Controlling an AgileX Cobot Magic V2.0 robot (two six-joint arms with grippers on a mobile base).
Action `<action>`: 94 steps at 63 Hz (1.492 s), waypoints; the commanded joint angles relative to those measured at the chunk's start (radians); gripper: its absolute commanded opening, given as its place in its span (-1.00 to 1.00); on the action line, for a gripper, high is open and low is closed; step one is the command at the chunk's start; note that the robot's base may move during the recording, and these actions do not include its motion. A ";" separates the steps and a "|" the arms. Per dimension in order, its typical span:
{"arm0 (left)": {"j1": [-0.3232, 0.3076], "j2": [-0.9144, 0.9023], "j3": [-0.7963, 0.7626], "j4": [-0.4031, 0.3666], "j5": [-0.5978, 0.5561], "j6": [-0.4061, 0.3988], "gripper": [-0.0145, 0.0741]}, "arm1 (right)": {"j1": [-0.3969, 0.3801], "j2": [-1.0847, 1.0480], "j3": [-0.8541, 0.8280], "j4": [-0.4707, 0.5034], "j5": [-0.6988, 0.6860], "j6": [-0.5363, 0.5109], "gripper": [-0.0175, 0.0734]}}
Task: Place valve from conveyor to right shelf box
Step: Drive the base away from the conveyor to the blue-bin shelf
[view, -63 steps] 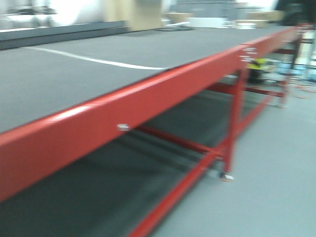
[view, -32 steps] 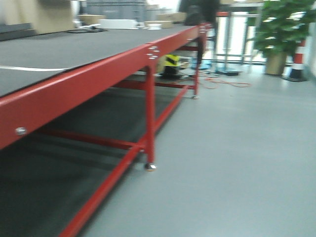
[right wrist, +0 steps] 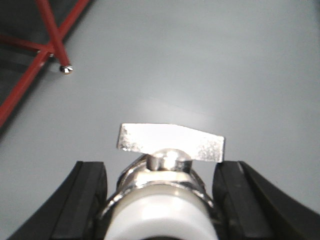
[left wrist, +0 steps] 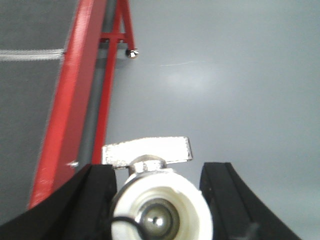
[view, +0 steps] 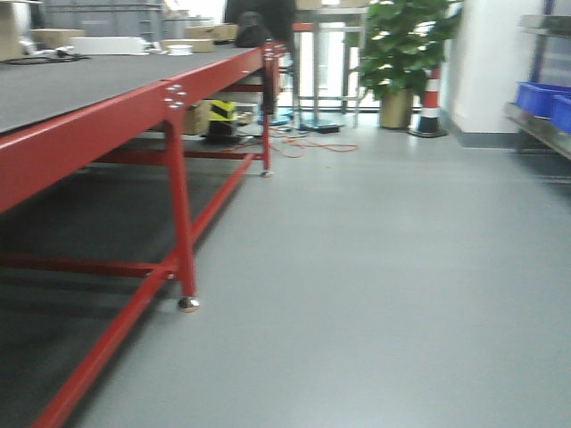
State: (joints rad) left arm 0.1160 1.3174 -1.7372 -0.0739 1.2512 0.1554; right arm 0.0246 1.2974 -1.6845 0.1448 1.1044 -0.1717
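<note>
Grasping metal valve (left wrist: 160, 202), white round cap, flat handle: left end effector (left wrist: 159, 169); right end effector (right wrist: 162, 167) clamps similar second valve (right wrist: 170, 142).

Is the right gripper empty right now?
No, the right wrist view shows the right gripper clamped on a valve with a flat metal handle.

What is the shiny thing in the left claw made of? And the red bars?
The valve in the left gripper: handle likely bare metal, silvery, glinting; round end probably white plastic. The conveyor frame looks like red-painted metal, glossy, bolted.
</note>
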 commanded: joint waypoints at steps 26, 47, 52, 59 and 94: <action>-0.001 -0.009 -0.011 -0.010 -0.030 -0.009 -0.92 | -0.004 -0.011 -0.015 -0.004 -0.065 -0.006 -0.95; -0.001 -0.009 -0.011 -0.010 -0.030 -0.009 -0.92 | -0.004 -0.011 -0.015 -0.004 -0.065 -0.006 -0.95; -0.001 -0.009 -0.011 -0.010 -0.030 -0.009 -0.92 | -0.004 -0.011 -0.015 -0.004 -0.065 -0.006 -0.95; -0.001 -0.009 -0.011 -0.010 -0.030 -0.009 -0.92 | -0.004 -0.011 -0.015 -0.004 -0.065 -0.006 -0.95; -0.001 -0.009 -0.011 -0.010 -0.030 -0.009 -0.92 | -0.004 -0.011 -0.015 -0.004 -0.065 -0.006 -0.95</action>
State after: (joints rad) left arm 0.1160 1.3174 -1.7372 -0.0739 1.2512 0.1554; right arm 0.0246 1.2974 -1.6845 0.1466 1.1044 -0.1717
